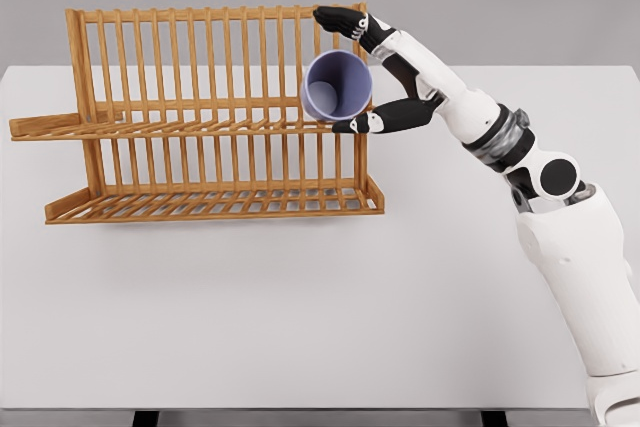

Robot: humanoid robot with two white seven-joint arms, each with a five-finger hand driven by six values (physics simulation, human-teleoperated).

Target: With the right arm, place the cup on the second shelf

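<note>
Right hand (385, 72) reaches in from the right side, arm extended across the white tabletop (300, 307) toward the wooden dish rack (200, 117); hand is open around the purple cup (336, 86), dark fingers (340, 17) stretched out nearly straight above it, thumb under it near the lower rim; cup is tipped on its side, open mouth facing the camera; cup sits at the right end of the rack, level with the upper shelf (150, 129), overlapping the slats there; can't tell whether it rests on the shelf or hangs just above it; lower shelf (210, 205) holds nothing visible; rack stands toward the back left of the tabletop, upright back slats behind both shelves; left arm isn't visible in the head view.
</note>
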